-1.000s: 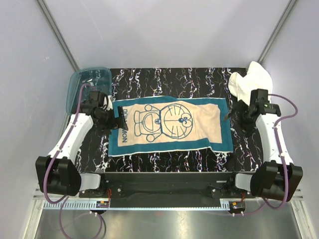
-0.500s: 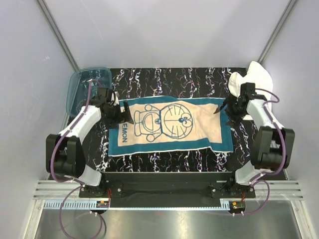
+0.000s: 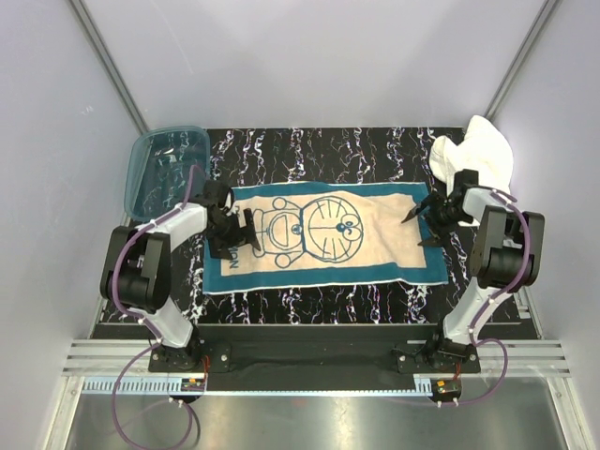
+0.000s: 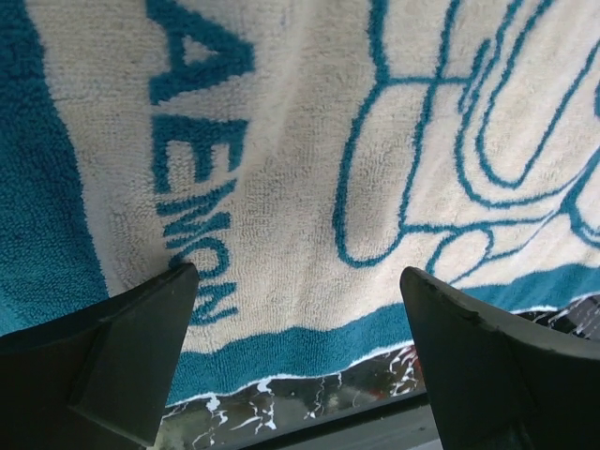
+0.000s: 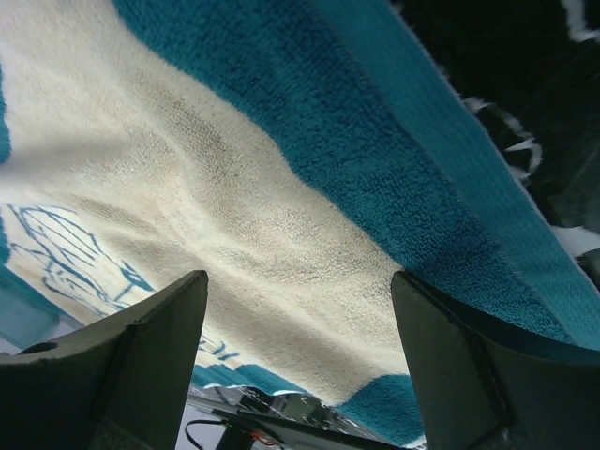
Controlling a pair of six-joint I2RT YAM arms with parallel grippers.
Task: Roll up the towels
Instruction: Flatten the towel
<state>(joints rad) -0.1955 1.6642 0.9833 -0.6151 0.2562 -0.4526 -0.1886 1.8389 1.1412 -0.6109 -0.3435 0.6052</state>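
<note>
Jaws of both arms stand open, nothing between them. The left jaws, on the left arm (image 3: pixel 178 220), hover over the left end of the printed towel (image 3: pixel 323 234); the left wrist view shows their two dark fingers (image 4: pixel 112 352) spread wide above the teal lettering (image 4: pixel 192 202) and the near teal border (image 4: pixel 309 342). The right jaws, on the right arm (image 3: pixel 487 202), hover over the towel's right end, with the fingers (image 5: pixel 127 361) apart above the cream field (image 5: pixel 234 216) and the broad teal border (image 5: pixel 394 178). Whether either pair touches the cloth cannot be told.

The printed towel lies spread flat and unrolled across the middle of the black marbled tabletop (image 3: pixel 319 145), long side running left to right, with a cartoon outline (image 3: pixel 323 225) at its centre. Its cream surface shows shallow ripples near the right end in the right wrist view.

The white towel (image 3: pixel 473 155) lies bunched at the far right corner of the tabletop, just beyond the right arm and apart from the printed towel. A translucent teal tub (image 3: pixel 167 164) sits at the far left corner.
</note>
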